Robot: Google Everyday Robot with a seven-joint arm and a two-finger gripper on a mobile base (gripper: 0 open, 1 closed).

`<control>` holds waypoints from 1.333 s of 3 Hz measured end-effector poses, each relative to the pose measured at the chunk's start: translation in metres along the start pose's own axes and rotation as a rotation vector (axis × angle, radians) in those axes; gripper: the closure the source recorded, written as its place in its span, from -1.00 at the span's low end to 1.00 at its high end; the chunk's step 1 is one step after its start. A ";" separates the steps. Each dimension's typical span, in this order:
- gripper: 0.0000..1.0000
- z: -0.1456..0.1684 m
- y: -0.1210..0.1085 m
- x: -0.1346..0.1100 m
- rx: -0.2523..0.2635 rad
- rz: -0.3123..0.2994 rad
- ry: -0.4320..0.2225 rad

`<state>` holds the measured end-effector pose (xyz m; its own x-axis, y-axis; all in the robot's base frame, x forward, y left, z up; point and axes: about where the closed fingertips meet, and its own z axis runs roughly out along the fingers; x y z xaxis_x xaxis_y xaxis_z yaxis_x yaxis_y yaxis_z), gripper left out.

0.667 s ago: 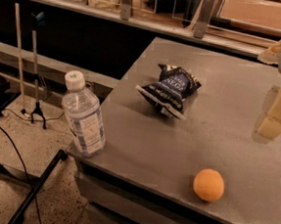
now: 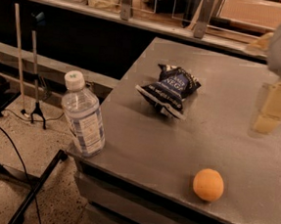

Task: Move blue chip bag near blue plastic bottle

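The blue chip bag (image 2: 169,89) is a crumpled dark navy foil bag with white lettering, lying in the middle of the grey table (image 2: 177,146). The blue plastic bottle (image 2: 83,116) is clear with a white cap and a blue-and-white label. It stands upright on the table's front left corner, well apart from the bag. My gripper (image 2: 270,113) hangs over the table's right side, to the right of the bag and clear of it, holding nothing that I can see. Its grey wrist sits above it at the frame's right edge.
An orange ball-like fruit (image 2: 208,184) lies near the table's front edge, right of centre. A glass-fronted counter (image 2: 139,15) runs along the back. On the floor at the left are a stand (image 2: 38,75), cables and a black metal leg (image 2: 35,188).
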<state>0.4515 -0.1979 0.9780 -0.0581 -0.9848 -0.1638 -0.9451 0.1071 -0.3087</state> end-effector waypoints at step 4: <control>-1.00 0.019 -0.031 -0.040 0.041 -0.463 0.047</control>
<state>0.4891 -0.1593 0.9765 0.3517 -0.9352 0.0423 -0.8614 -0.3410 -0.3764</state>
